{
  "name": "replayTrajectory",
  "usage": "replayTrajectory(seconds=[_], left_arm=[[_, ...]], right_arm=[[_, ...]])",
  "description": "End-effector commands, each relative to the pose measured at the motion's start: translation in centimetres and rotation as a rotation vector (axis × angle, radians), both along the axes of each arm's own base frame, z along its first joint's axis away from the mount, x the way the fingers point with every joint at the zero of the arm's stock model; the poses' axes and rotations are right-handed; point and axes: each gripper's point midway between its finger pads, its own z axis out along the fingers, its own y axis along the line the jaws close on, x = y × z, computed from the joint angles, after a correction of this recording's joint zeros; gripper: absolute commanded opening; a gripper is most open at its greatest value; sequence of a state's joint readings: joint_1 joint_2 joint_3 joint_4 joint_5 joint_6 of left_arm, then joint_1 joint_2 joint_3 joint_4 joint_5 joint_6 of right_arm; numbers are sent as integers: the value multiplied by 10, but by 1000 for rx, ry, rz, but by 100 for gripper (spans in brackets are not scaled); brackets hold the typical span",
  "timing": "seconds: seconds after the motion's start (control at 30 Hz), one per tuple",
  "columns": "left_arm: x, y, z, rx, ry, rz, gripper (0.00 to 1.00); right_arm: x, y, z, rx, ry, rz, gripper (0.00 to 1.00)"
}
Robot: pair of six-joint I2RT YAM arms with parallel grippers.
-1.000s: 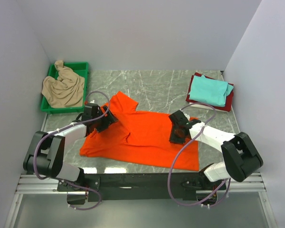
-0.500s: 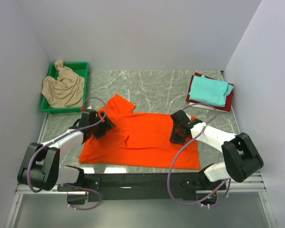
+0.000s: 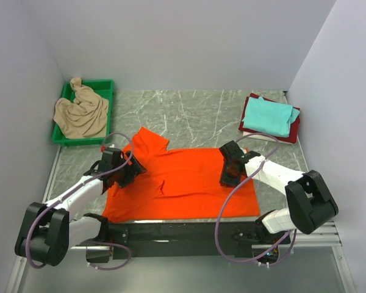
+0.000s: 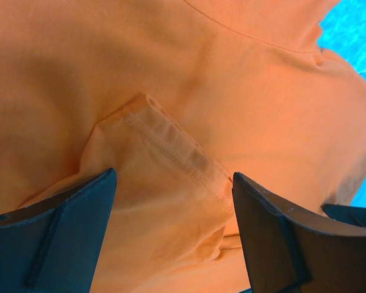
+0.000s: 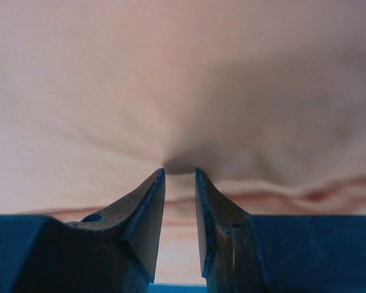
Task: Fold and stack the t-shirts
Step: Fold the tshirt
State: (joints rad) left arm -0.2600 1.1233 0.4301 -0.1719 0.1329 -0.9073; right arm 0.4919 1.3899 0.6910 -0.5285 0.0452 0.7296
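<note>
Grey, marble-veined tabletop [image 3: 201,110], boxed in by plain white walls [image 3: 171,43] on the far side, the left and the right. At the near edge, a black mounting bar [image 3: 171,232] with both arm bases on it, and loops of greyish-purple cable [image 3: 222,213] hanging from each arm.

Spread mostly flat over the near middle of the table: the orange t-shirt [image 3: 183,183]. Reaches with one sleeve toward the far left and lies with its near hem right at the table's near edge. Shows a small crease left of centre.

At the shirt's left edge, beside that sleeve: the left gripper [image 3: 131,169]. Released, jaws wide apart. Seen from the left wrist, dark fingers [image 4: 67,232] straddling a folded, stitched sleeve hem, nothing pinched between them. Cannot tell whether the tips touch the cloth.

On the shirt's right part: the right gripper [image 3: 227,177]. Narrowed to a slit, fingers slightly apart over the orange cloth, nothing pinched between them, with folds running out sideways by the tips.

In the far left corner, a green tray [image 3: 107,85] holding a crumpled beige t-shirt [image 3: 82,113] that spills over the far rim.

In the far right corner, well apart from the orange one, a folded stack: teal t-shirt [image 3: 267,116] on top, dark red t-shirt [image 3: 294,131] beneath, and a thin white sliver at the stack's near side, too small to identify.
</note>
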Motion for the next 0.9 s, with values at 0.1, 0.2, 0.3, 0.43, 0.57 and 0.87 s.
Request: replayTrajectory(seconds=[0.1, 0.2, 0.3, 0.43, 0.57, 0.87], left_arm=[[15, 6, 25, 84, -32, -20, 84], [38, 7, 49, 122, -111, -40, 84], [59, 8, 69, 171, -171, -62, 84], [81, 6, 86, 204, -215, -80, 84], [99, -1, 99, 192, -249, -93, 83], [109, -10, 99, 159, -259, -105, 82]], right_arm=[[17, -25, 58, -121, -71, -34, 35], [40, -39, 83, -132, -152, -73, 37], [64, -58, 95, -130, -212, -114, 37], [94, -80, 98, -155, -276, -144, 37], [123, -101, 86, -161, -310, -194, 37], [162, -121, 63, -185, -333, -210, 37]])
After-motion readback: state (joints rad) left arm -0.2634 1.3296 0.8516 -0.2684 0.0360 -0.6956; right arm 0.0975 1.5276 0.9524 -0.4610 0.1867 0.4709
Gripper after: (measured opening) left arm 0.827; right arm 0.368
